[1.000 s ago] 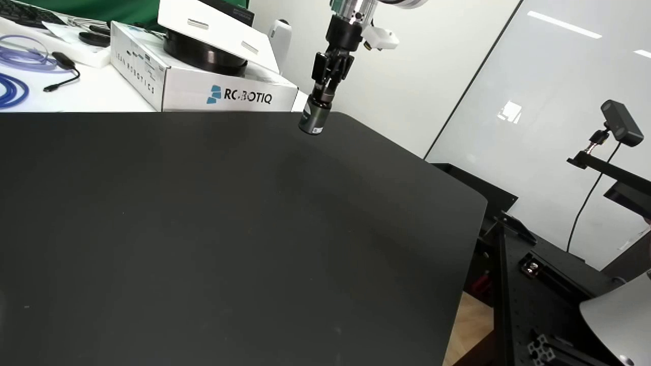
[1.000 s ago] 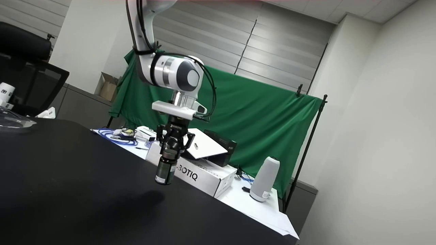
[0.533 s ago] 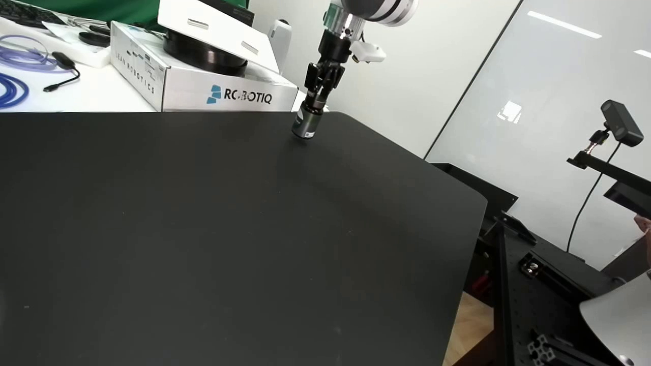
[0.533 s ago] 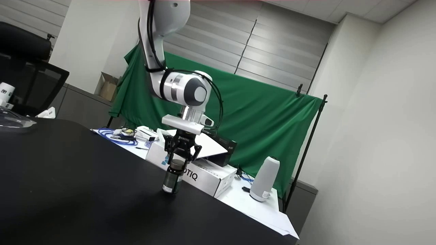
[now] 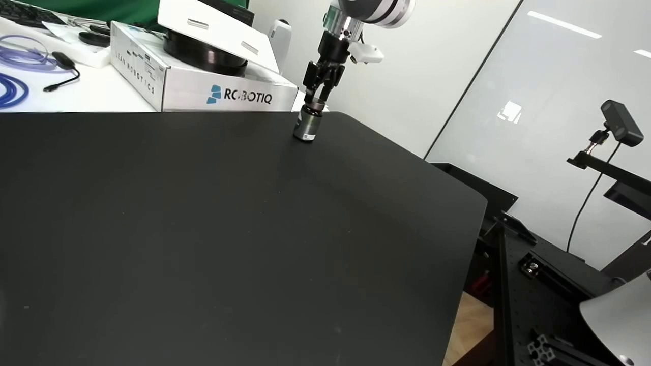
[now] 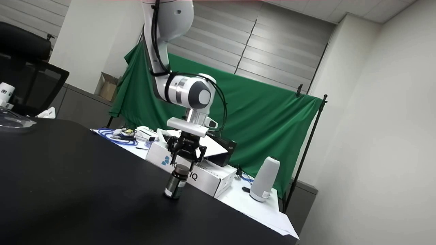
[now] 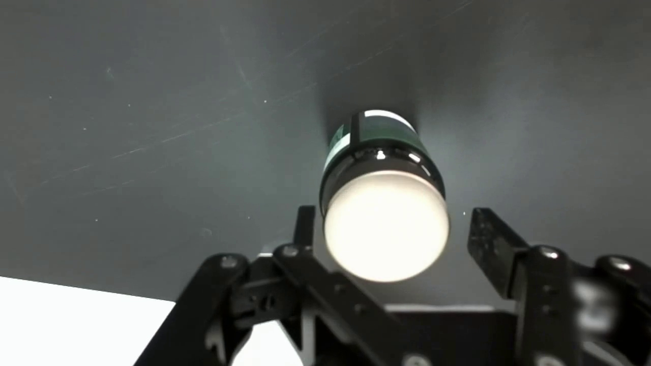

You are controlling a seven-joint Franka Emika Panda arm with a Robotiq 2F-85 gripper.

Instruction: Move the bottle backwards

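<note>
Bottle point(image 5: 307, 127), small and squat with a dark body and pale label patches, stands on the black worktop point(image 5: 203, 229); in an exterior view it shows at the upper middle of the frame, near the worktop's far edge. The gripper point(image 6: 183, 165) hangs right over it, its fingers point(image 7: 305, 226) spread wide on either side of the cap point(image 7: 386, 226) and clear of it: in the wrist view a gap shows at both sides, larger at the right, and the cap's top is washed out to near white. In an exterior view, a white box point(image 5: 185, 92) lettered ROBOTIQ fills much of the upper left. A green cloth point(image 6: 259, 112) hangs across the middle of an exterior view.
</note>
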